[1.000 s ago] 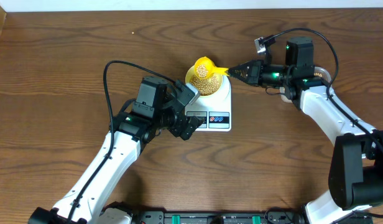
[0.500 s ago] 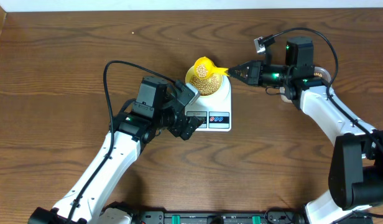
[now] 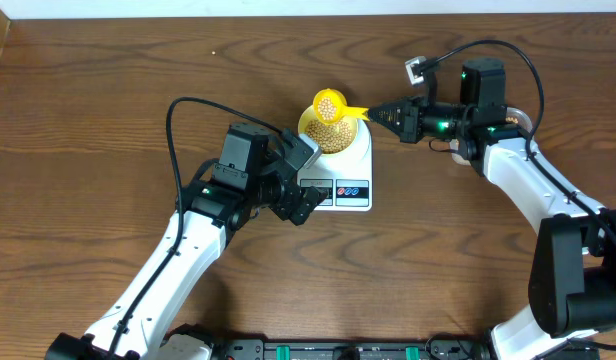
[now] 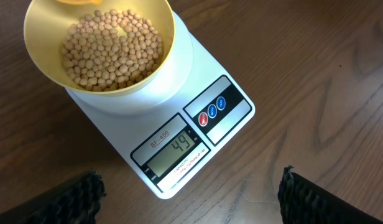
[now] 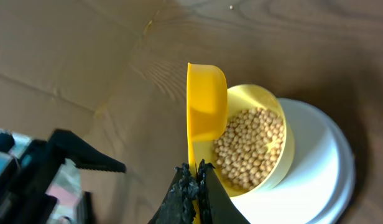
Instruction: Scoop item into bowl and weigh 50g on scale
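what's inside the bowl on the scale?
Beans, a loose pile covering the bottom of the bowl; its upper walls are bare. The floor beneath them is hidden. Scoop hangs over the rim.

One scale [image 3: 360, 158] is shown on one wooden table [image 3: 88, 100], w/ one display [image 4: 179, 148] and three buttons: one red button [image 4: 206, 116], two blue buttons [image 4: 221, 104]. One pale yellow bowl [image 4: 41, 53] and one brighter yellow scoop [image 5: 206, 106] are counted. The beans [image 4: 110, 53] are seen by the dozens, too many for an exact no. Two arms are pictured, left arm [image 3: 178, 250] and right arm [image 3: 528, 185], w/ two grippers: left gripper [image 4: 191, 177], right gripper [image 5: 194, 171].
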Robot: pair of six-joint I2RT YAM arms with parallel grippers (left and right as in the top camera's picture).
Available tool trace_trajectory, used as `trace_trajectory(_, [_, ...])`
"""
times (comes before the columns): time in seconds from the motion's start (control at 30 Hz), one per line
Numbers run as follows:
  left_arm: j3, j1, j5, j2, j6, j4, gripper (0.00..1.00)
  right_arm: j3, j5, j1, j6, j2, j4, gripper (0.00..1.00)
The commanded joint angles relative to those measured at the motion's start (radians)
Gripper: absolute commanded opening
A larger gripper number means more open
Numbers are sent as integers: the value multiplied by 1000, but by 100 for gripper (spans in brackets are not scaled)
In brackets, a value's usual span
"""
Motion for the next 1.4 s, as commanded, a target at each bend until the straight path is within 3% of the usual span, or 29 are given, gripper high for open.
trace_trajectory(0.0, [-6,4,13,8,13,-2,92,-5,-2,-8,-166,4,14,1])
trace_trajectory(0.7, [-6,4,13,8,13,-2,92,-5,54,-8,-513,4,15,1])
trace_trajectory(1.37, [-6,4,13,8,13,-3,92,-5,53,-6,-594,4,-1,1])
